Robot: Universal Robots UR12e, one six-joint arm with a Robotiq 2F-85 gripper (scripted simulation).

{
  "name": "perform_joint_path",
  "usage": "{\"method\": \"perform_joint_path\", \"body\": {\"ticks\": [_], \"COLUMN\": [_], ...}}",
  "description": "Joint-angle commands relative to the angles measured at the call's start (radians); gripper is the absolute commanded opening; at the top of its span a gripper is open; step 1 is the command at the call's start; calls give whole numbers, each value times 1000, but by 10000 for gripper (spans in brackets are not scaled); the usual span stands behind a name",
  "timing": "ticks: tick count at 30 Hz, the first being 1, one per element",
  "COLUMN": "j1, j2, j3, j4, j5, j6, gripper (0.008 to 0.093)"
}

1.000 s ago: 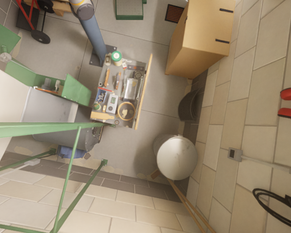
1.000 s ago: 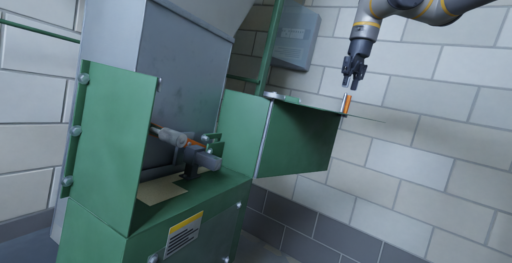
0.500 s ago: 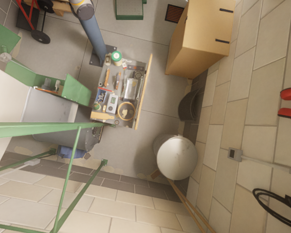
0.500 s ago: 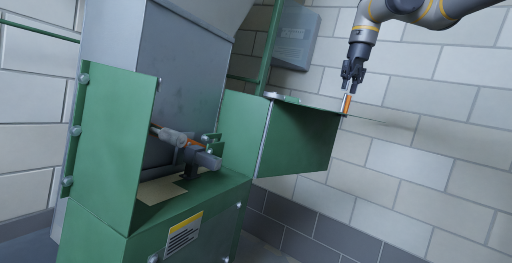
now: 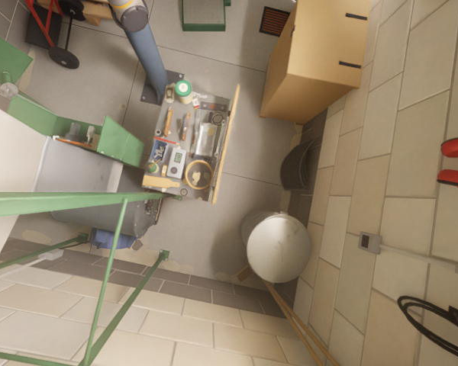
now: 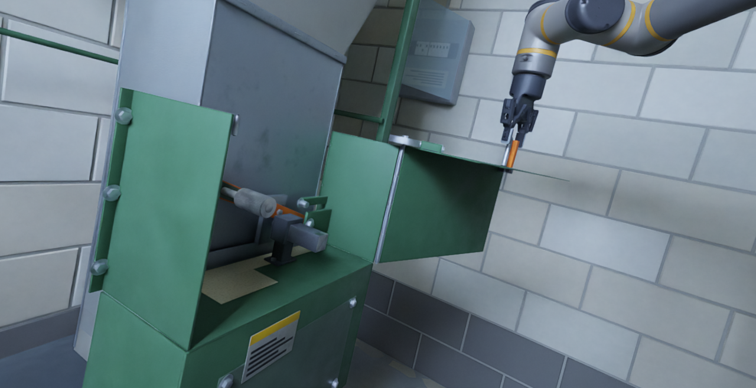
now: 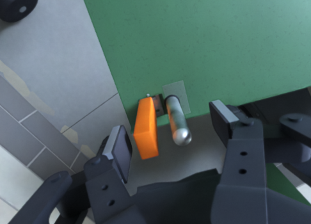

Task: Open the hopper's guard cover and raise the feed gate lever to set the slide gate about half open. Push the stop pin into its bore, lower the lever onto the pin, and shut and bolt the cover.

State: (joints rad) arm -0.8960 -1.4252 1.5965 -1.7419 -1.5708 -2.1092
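The feed gate lever, an orange bar with a grey grip, is partly hidden behind the green side guard of the hopper. The grey stop pin sits in its dark block just below the lever. The green guard cover stands swung out flat to the right of the hopper. At its far edge an orange tab and a steel bolt knob stick up side by side. My gripper hangs over that edge with the tab and knob between its fingers; it is open and holds nothing.
A cluttered tool bench stands beside the arm's base, with a cardboard box and a white drum farther off. A green frame crosses the side camera's view. A brick wall lies close behind the open cover.
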Motion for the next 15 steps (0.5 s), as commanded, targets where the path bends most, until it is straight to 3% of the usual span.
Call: {"method": "perform_joint_path", "body": {"ticks": [1,15], "j1": [0,0], "j2": [0,5], "j3": [1,26], "j4": [-3,-33], "j5": [0,0], "j6": [0,0], "gripper": [680,680]}}
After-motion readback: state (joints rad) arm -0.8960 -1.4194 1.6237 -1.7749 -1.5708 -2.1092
